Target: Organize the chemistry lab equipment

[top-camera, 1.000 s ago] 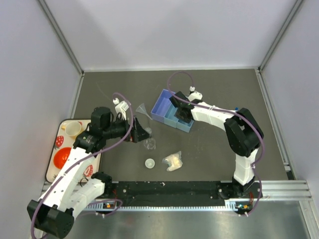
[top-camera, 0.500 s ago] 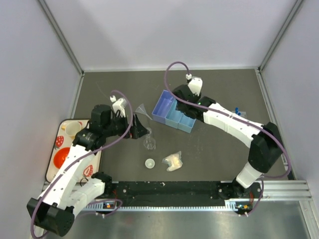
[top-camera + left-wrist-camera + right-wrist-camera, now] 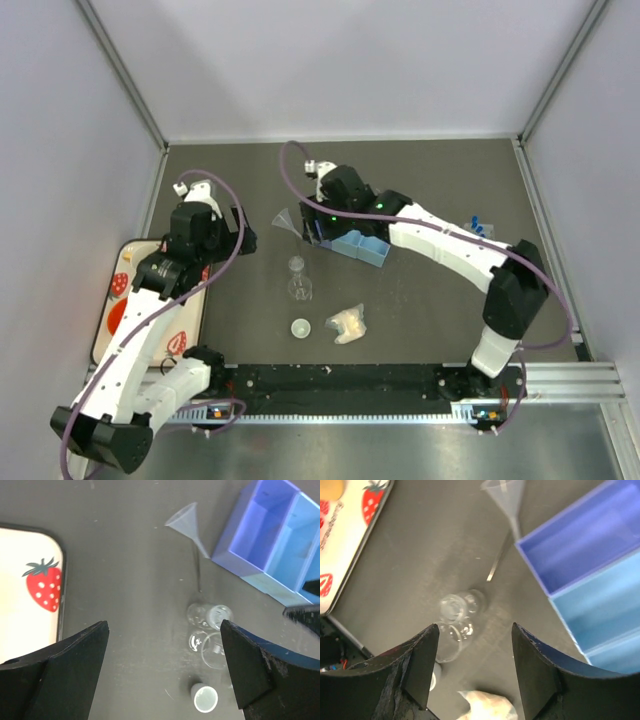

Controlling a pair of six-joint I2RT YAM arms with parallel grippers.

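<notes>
Left claw [image 3: 164, 630]: jaws wide apart, nothing in them. It hangs above the dark table [image 3: 125, 555], off the right edge of the strawberry tray [image 3: 30, 585]. Between my fingertips, down on the table, is the tiny clear flask [image 3: 210, 615]. More clear glass touches it on the near side, and I can't tell whether that's one piece or two. The small white round dish [image 3: 204, 699] sits just near of that glass, upright, mouth up. A thin rod [image 3: 197, 572] runs from the flask toward the clear funnel [image 3: 186, 520], which lies on its side with its stem tip against the blue bin [image 3: 270, 545].

Right claw [image 3: 475, 630]: also spread open and empty. It's up over the left end of the blue bin, beside the funnel. Its camera shows the same glass cluster below the gap. The dish is mostly hidden behind its left finger [image 3: 415, 665]. The top of the pale yellowish packet [image 3: 487, 707] shows at the bottom edge.

From the top camera, the packet lies just right of the dish, near my bases. The flask is between the dish and the funnel. The small blue-capped tubes [image 3: 475, 225] lie well apart to the right, behind my right forearm, too small to count.
</notes>
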